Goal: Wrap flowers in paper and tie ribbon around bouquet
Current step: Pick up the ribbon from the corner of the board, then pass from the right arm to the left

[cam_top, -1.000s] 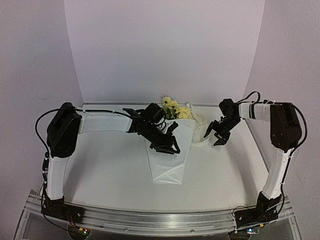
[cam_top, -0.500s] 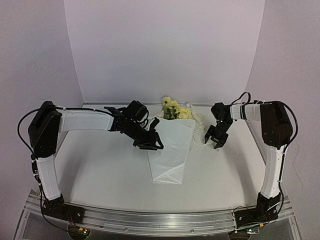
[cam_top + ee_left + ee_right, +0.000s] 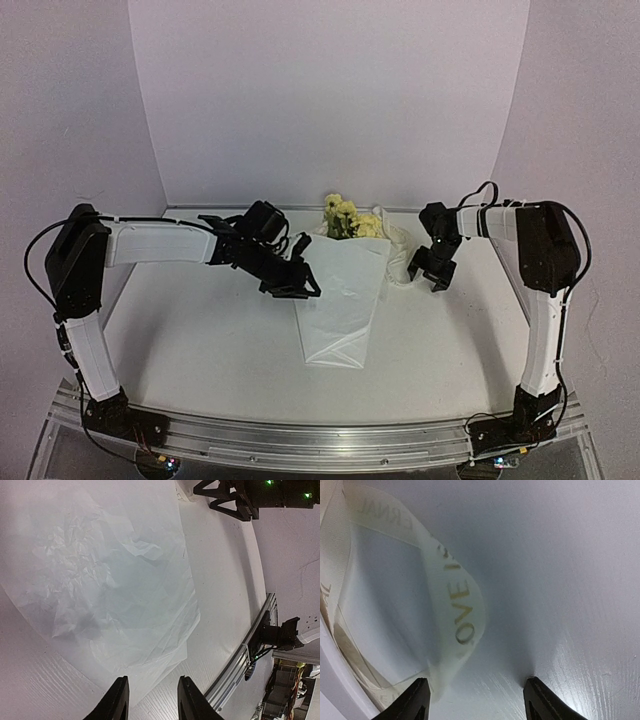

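The pale yellow flowers (image 3: pixel 345 217) lie at the back centre, their stems hidden under the white crinkly paper (image 3: pixel 340 300), which is folded into a cone that narrows toward the front. My left gripper (image 3: pixel 300 285) hovers open at the cone's left edge with nothing between its fingers. In the left wrist view the paper (image 3: pixel 110 580) spreads beyond the left gripper (image 3: pixel 150 705). The cream ribbon (image 3: pixel 400 255) lies bunched to the right of the cone. My right gripper (image 3: pixel 432 278) stands open just right of it. A ribbon loop with gold letters (image 3: pixel 457 605) ends beside one right fingertip (image 3: pixel 417 697).
An aluminium rail (image 3: pixel 320 440) runs along the table's near edge, also seen in the left wrist view as the rail (image 3: pixel 250 645). A white curved backdrop (image 3: pixel 330 100) closes off the back. The white table (image 3: pixel 200 340) shows to the left and right of the cone.
My left gripper has drawn back to the left, off the top of the paper cone. My right gripper is still just right of the ribbon pile.
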Available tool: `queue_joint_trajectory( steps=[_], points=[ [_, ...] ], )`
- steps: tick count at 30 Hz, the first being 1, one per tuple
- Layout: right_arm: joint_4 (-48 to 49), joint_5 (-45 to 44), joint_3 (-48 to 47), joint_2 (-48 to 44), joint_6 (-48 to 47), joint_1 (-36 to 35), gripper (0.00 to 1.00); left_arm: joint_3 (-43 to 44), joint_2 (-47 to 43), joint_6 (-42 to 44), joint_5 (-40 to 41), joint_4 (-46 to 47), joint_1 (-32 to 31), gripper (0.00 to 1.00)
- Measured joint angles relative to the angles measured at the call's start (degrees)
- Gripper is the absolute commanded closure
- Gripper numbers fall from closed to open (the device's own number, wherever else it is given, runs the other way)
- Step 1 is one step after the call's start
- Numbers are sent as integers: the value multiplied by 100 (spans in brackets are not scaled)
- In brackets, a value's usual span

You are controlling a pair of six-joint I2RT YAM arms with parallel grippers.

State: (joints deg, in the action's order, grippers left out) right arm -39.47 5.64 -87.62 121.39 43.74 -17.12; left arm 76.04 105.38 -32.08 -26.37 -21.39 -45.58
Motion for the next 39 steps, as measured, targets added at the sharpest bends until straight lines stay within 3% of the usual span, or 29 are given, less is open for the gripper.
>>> queue_joint_trajectory(
  steps=[6,11,22,32,39],
  points=[
    [250,-155,24,0,-103,-7,32,-6,0,0,-49,63,2,65],
    [252,-234,-67,3,-143,-5,45,-6,0,0,-51,90,11,65],
    [178,-257,-249,56,-140,5,99,-6,0,26,96,92,26,64],
    [20,-167,10,-254,-348,37,100,-49,-235,100,220,371,23,59],
    [-156,-233,1062,-2043,-420,43,100,-42,-345,554,484,600,-213,49]
  ],
)
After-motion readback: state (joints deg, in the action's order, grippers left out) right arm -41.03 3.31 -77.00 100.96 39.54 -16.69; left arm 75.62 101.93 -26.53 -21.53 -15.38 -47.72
